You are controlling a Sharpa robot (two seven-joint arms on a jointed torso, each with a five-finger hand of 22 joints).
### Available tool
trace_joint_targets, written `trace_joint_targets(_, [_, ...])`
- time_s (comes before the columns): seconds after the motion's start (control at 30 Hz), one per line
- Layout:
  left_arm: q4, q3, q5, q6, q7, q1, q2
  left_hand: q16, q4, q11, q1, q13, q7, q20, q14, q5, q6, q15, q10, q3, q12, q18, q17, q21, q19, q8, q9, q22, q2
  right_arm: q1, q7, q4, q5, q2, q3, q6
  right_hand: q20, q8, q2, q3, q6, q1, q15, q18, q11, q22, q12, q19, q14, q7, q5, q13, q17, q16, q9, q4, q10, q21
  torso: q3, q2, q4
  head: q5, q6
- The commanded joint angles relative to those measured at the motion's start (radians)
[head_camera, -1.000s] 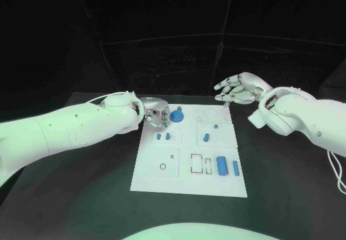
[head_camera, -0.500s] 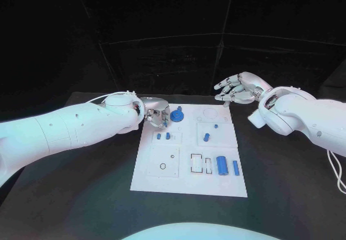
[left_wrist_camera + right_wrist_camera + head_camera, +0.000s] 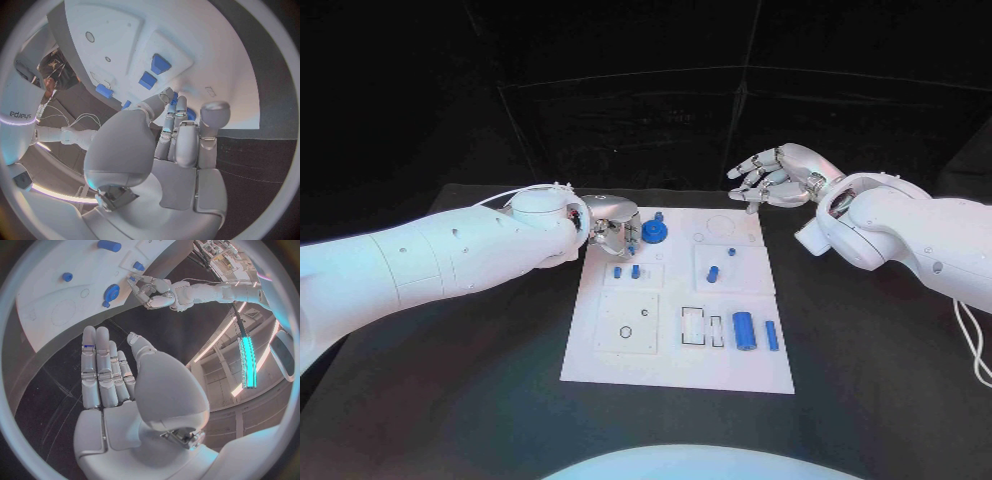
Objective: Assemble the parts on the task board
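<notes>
Hovering left hand (image 3: pixel 610 232) at task board (image 3: pixel 678 372) edge, right hand (image 3: pixel 776 178) apart

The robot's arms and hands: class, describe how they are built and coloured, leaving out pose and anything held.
Both arms are smooth, glossy white shells with rounded, bulbous wrist housings. Each ends in a pale grey hand with silver metallic joints: the left hand and the right hand have segmented fingers and pale grey palm plates. Thin white cables loop beside the left wrist, and a cable hangs by the right arm.

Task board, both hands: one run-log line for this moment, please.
left hand: fingers at small blue peg, grip unclear | right hand: empty, off task board | blue parts: loose on board
</notes>
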Motion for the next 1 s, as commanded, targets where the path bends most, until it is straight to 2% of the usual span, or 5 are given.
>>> trace_joint_targets(0.03, [0.002, 0.0, 0.001, 0.012, 0.001, 0.0, 0.001, 0.003, -0.006, 0.0, 0.002, 0.001, -0.001, -0.001, 0.027, 0.002, 0.006, -0.005, 0.007, -0.001, -0.005, -0.011, -0.001, -0.005, 0.002, 0.0, 0.001, -0.002, -0.007, 0.002, 0.009, -0.001, -0.001, 0.002, 0.001, 0.006, 0.008, 0.007, 0.001, 0.001, -0.005, -0.002, 0.004, 0.002, 0.0, -0.001, 0.004, 0.0, 0.003, 0.033, 0.004, -0.001, -0.001, -0.005, 0.0, 0.003, -0.006, -0.006, -0.0001, 0.0, 0.0001, 0.0, -0.001])
trace_joint_targets(0.3, [-0.002, 0.0, 0.001, 0.028, -0.016, 0.0, 0.005, 0.001, -0.008, 0.002, -0.003, 0.0, 0.0, -0.001, 0.025, 0.002, -0.004, -0.004, -0.001, -0.006, -0.013, -0.01, -0.007, -0.011, -0.001, -0.009, -0.001, -0.008, -0.013, 0.002, 0.009, -0.002, -0.001, 0.004, 0.001, 0.007, 0.008, 0.007, 0.001, 0.001, -0.005, -0.002, 0.004, 0.002, 0.0, -0.001, 0.004, 0.0, 0.003, 0.033, 0.004, -0.001, -0.001, -0.005, 0.0, 0.003, -0.006, -0.006, 0.0005, 0.0, -0.0002, 0.0, -0.003])
trace_joint_targets(0.67, [-0.004, 0.0, 0.001, 0.026, -0.023, 0.0, 0.005, -0.007, -0.01, 0.025, -0.026, -0.005, 0.014, 0.01, 0.02, 0.002, -0.045, 0.014, -0.077, -0.024, -0.059, -0.011, -0.028, -0.023, -0.009, -0.041, -0.009, -0.018, -0.037, 0.002, 0.008, -0.003, -0.001, 0.004, 0.001, 0.007, 0.008, 0.007, 0.001, 0.001, -0.005, -0.002, 0.004, 0.002, 0.0, -0.001, 0.004, 0.0, 0.003, 0.033, 0.004, -0.001, -0.001, -0.005, 0.0, 0.003, -0.006, -0.006, 0.0001, 0.0, 0.0, -0.002, -0.003])
trace_joint_targets(1.0, [-0.004, 0.0, 0.001, 0.018, -0.022, 0.0, 0.003, -0.008, -0.011, 0.029, -0.028, -0.004, 0.018, 0.013, 0.019, 0.002, -0.05, 0.016, -0.085, -0.028, -0.063, -0.01, -0.03, -0.023, -0.01, -0.045, -0.009, -0.018, -0.039, 0.002, 0.008, -0.003, -0.001, 0.004, 0.001, 0.008, 0.008, 0.007, 0.001, 0.001, -0.005, -0.002, 0.004, 0.002, 0.0, -0.001, 0.004, 0.0, 0.003, 0.033, 0.004, -0.001, -0.001, -0.005, 0.0, 0.003, -0.006, -0.006, -0.0001, -0.001, 0.0005, -0.003, -0.002])
